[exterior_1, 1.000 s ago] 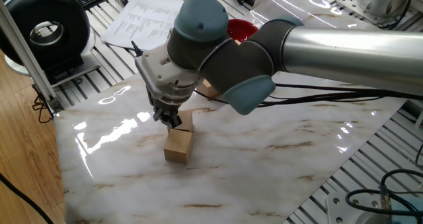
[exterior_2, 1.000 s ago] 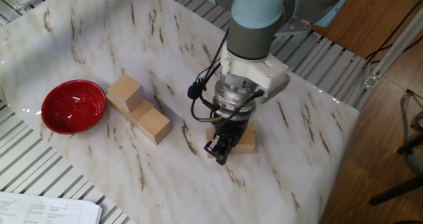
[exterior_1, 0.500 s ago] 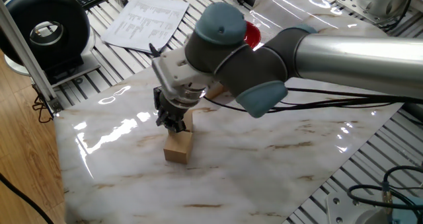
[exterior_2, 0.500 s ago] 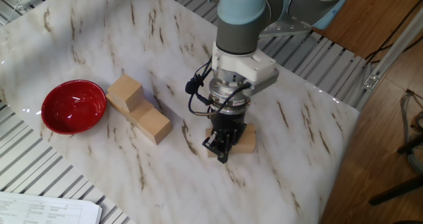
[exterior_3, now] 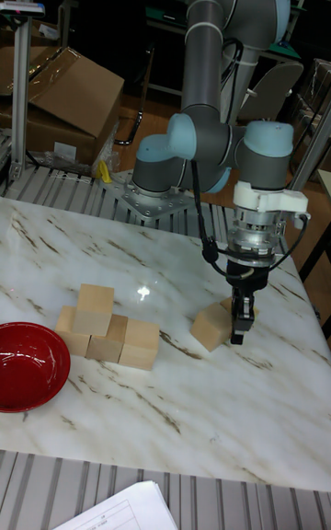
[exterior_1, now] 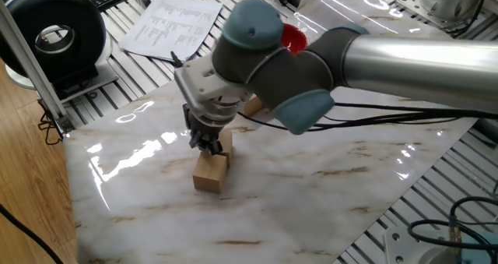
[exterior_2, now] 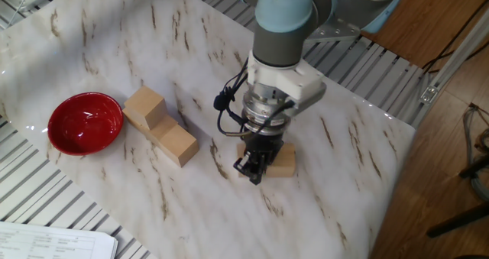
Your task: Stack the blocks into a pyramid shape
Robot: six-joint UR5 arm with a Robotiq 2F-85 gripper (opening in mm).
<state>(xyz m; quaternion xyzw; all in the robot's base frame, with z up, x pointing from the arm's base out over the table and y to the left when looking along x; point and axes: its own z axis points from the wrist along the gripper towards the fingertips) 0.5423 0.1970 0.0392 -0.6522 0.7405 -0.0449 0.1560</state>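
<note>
Two loose light-tan blocks lie side by side near the table's middle: one block (exterior_1: 208,174) (exterior_3: 211,328) in front, a second block (exterior_1: 226,142) partly behind my fingers. My gripper (exterior_1: 207,145) (exterior_2: 250,169) (exterior_3: 240,326) points down at a slant right beside them, its tips near the table. The fingers stand close together with nothing between them. Whether they touch a block I cannot tell. Further off, a row of blocks (exterior_2: 177,146) (exterior_3: 140,346) carries one block on top (exterior_2: 144,105) (exterior_3: 95,307).
A red bowl (exterior_2: 84,123) (exterior_3: 28,366) (exterior_1: 292,38) stands next to the stacked blocks. Printed paper sheets (exterior_1: 173,22) lie off the marble table (exterior_1: 311,186) on slatted metal. A black cable (exterior_2: 229,106) loops off my wrist.
My wrist has turned a little and the gripper has shifted slightly beside the two loose blocks. The blocks have barely moved.
</note>
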